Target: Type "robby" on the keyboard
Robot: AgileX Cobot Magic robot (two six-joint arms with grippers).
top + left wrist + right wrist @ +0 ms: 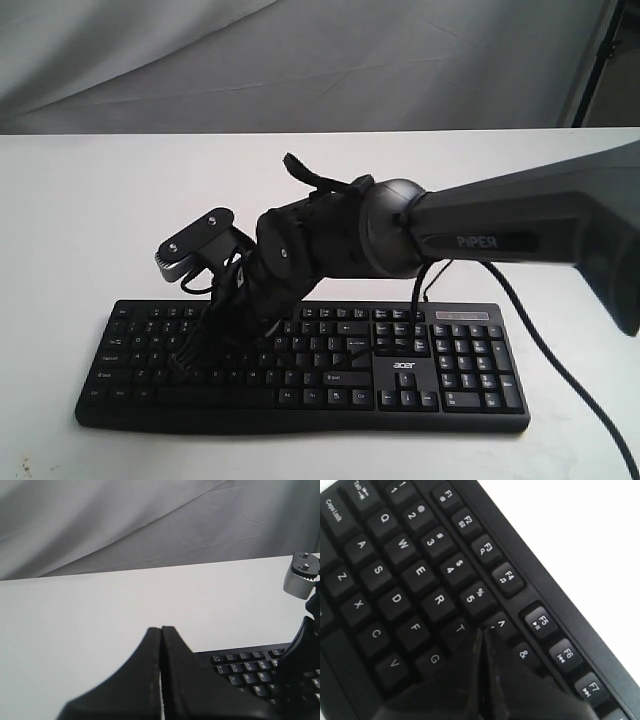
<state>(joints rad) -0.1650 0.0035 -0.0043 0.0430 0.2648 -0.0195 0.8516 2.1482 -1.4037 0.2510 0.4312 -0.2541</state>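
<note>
The black keyboard [440, 362] lies on the white table, near its front edge. My right arm reaches across from the right, and its gripper [195, 350] comes down over the left half of the keys. In the right wrist view the right gripper [482, 631] is shut and empty, its joined tips at the keys between T and 6 on the keyboard [395, 600]. Whether they touch a key I cannot tell. My left gripper [161, 628] is shut and empty, held above bare table left of the keyboard [245, 672]. It does not show in the exterior view.
The thin black cable [560, 372] runs off the keyboard's back edge toward the back right. The white table [100, 200] extends behind and to both sides. A grey cloth backdrop [300, 60] hangs at the back. The right arm's silver wrist camera [301, 575] sits above the keys.
</note>
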